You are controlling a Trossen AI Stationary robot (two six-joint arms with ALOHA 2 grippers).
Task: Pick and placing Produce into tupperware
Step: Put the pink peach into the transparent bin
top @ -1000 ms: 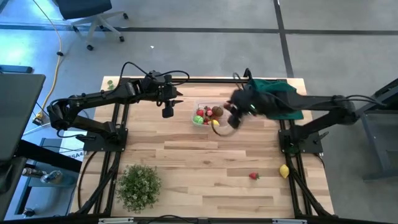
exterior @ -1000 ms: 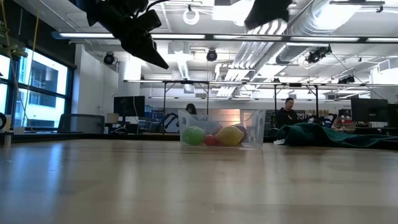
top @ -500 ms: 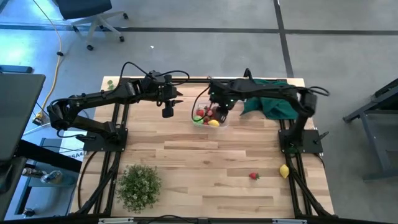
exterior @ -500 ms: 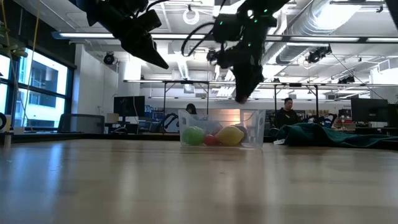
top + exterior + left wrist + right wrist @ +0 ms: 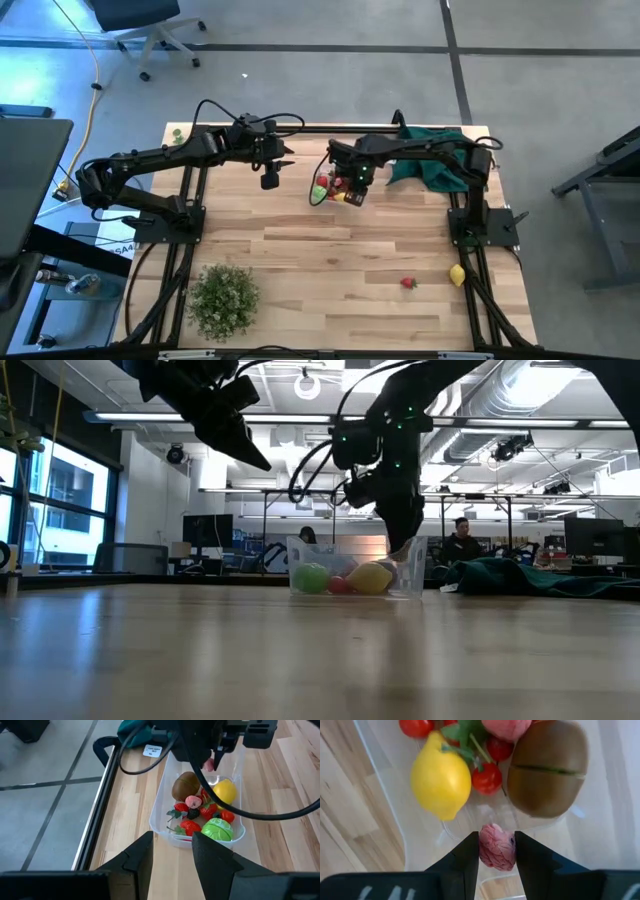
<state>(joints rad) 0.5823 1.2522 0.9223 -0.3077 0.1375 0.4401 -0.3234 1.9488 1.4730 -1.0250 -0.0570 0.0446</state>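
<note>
The clear tupperware (image 5: 322, 169) stands at the table's far middle and holds a lemon (image 5: 440, 775), a kiwi (image 5: 547, 767), a green ball (image 5: 218, 829) and small red fruits. My right gripper (image 5: 352, 190) reaches down into it, shut on a small pink berry (image 5: 497, 846). My left gripper (image 5: 270, 182) hovers to the left of the tub, tilted down toward it. It is open, with nothing between its fingers (image 5: 142, 855). A red strawberry (image 5: 408, 283) and a second lemon (image 5: 457, 275) lie on the table near the right front. My right gripper pinches the pink berry's two sides (image 5: 485, 847) between its two fingers. The fingers come from above and point down. The berry hangs over the tub's bare floor, beside the lemon and the kiwi. In the low view the fingertips (image 5: 405, 552) are below the tub's rim.
A dark green cloth (image 5: 440, 160) lies at the far right corner and a bushy green plant (image 5: 222, 298) stands at the near left. A small green thing (image 5: 177, 133) sits at the far left corner. Bare wood lies between the tub and the near edge.
My right gripper has moved only a little sideways, over the tub. It has tipped to point straight down and sunk until its fingertips are inside the tub. The fruits in the tub have kept their places.
</note>
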